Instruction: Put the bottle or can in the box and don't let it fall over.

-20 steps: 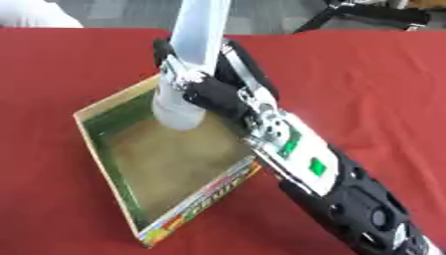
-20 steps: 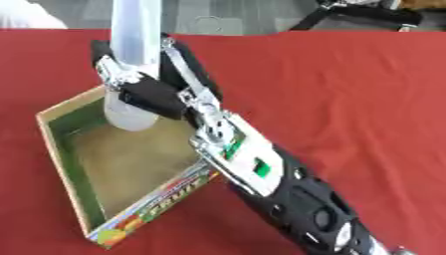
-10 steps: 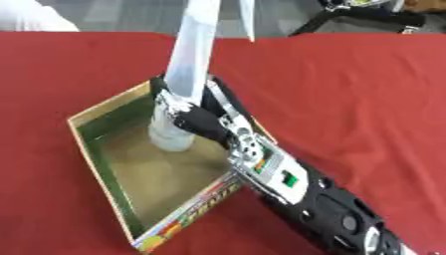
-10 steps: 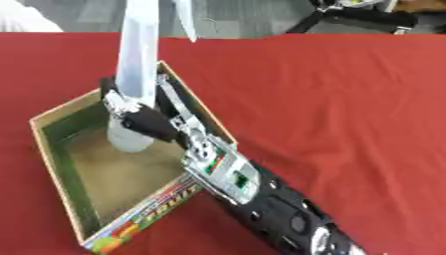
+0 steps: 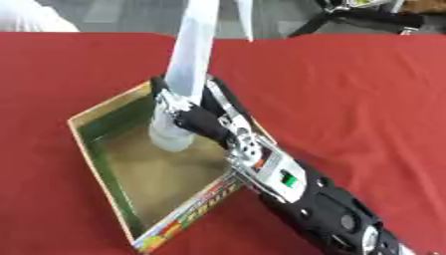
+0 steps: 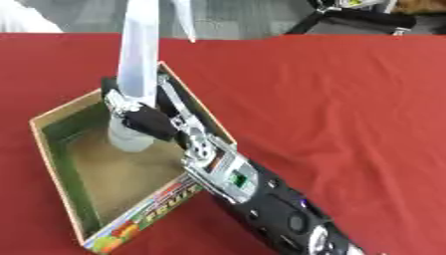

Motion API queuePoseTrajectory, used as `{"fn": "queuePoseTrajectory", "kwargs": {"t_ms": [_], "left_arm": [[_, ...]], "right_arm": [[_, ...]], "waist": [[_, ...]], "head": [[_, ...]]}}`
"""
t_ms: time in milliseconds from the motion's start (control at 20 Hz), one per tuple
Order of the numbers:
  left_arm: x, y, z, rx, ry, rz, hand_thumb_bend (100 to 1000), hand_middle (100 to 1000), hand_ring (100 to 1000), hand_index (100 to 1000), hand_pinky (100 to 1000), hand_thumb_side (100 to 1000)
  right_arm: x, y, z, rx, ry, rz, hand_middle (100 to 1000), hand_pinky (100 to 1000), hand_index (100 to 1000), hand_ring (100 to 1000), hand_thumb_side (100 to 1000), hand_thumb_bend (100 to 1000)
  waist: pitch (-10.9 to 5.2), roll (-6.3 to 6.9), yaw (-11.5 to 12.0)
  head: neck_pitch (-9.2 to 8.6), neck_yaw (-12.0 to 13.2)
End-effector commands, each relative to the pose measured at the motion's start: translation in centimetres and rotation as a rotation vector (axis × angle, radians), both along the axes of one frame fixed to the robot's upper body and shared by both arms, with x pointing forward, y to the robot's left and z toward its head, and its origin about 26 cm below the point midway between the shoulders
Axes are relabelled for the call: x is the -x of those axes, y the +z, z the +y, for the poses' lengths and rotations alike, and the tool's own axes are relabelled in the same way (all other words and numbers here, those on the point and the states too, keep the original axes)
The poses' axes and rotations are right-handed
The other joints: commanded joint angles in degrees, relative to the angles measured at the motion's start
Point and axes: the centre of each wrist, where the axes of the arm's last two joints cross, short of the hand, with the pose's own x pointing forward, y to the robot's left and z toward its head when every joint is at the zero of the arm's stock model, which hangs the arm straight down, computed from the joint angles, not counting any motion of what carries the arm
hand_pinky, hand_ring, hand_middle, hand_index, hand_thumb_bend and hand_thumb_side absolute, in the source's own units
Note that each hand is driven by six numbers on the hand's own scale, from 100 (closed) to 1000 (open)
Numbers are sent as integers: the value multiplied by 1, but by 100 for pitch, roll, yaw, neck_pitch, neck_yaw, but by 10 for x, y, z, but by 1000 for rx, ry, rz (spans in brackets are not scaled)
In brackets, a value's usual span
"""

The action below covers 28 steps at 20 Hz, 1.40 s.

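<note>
A tall pale bottle (image 5: 187,74) stands upright inside the open cardboard box (image 5: 104,164), its base on the box floor near the far right corner. My right hand (image 5: 200,117) reaches in from the lower right over the box's right wall, its fingers curled round the bottle's lower part. The bottle's top runs out of the view above. My left hand shows in neither view.
The box lies on a red tablecloth (image 5: 348,89), with a printed fruit picture on its near wall (image 6: 144,216). Beyond the table's far edge are a grey floor and a dark stand (image 5: 366,17). A white sleeve (image 5: 26,17) shows at the far left.
My right hand has lowered the bottle into the box and moved it slightly left; its base now rests on the box floor. The view has shifted a little.
</note>
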Motion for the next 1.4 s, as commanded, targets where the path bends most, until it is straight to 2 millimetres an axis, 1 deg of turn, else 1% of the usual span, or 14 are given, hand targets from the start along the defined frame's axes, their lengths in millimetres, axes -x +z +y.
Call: {"fn": "queuePoseTrajectory", "kwargs": {"t_ms": [50,150,200,250,300,350,400,500,550,650,850,1000,1250,1400], "left_arm": [[2,5,6,-13,15,-12,223,959,1000,727,720,950],[2,4,8,-10,25,-8,224,958,1000,727,720,951],[3,4,8,-9,30,-6,225,958,1000,727,720,951],[3,3,9,-7,36,-4,225,958,1000,727,720,951],[3,3,10,-5,42,-2,225,958,1000,727,720,951],[4,3,10,-4,46,-1,225,958,1000,726,720,951],[4,3,11,-2,50,0,225,958,1000,726,720,951],[4,2,11,0,56,1,225,958,1000,726,720,951],[5,2,12,1,60,3,225,958,1000,726,719,951],[6,1,14,2,69,7,225,958,1000,726,719,952],[7,-1,15,2,74,12,225,958,1000,726,719,952],[7,-1,15,1,73,15,225,958,1000,725,719,952],[7,-2,15,-3,70,20,225,959,1000,725,720,953],[7,-3,15,-5,66,21,226,959,1000,725,719,954]], "right_arm": [[-3,-9,-6,53,-44,16,400,943,463,758,256,100],[0,-8,-6,84,-54,-4,485,953,591,796,236,100],[2,-8,-6,104,-59,-16,514,954,637,807,234,100],[3,-8,-6,128,-64,-28,551,957,692,818,248,100],[4,-9,-6,149,-69,-36,574,959,723,825,260,100],[4,-10,-7,169,-75,-38,669,975,826,858,325,100],[4,-12,-8,187,-82,-37,728,983,870,876,363,100],[4,-14,-9,215,-92,-36,737,985,877,879,369,100],[4,-16,-10,231,-100,-29,784,993,915,898,440,100],[4,-20,-13,268,-116,-14,799,995,929,904,494,100],[4,-20,-17,317,-150,-4,807,1000,941,908,542,100],[6,-11,-19,332,-159,-14,803,1000,940,908,567,100],[14,9,-23,322,-159,-38,818,1000,955,918,652,100],[20,23,-25,317,-151,-49,820,1000,960,919,635,100]], "waist": [[-121,20,-21],[-140,19,-56],[-149,19,-73],[-156,19,-86],[-162,20,-96],[-166,22,-103],[-171,25,-108],[-178,28,-118],[-187,29,-134],[-202,31,-164],[-225,37,-193],[-236,43,-203],[-252,50,-216],[-263,56,-224]], "head": [[-47,40],[-33,61],[-25,68],[-19,74],[-15,79],[-10,82],[-6,85],[-3,90],[2,99],[12,118],[30,136],[35,143],[40,154],[43,154]]}}
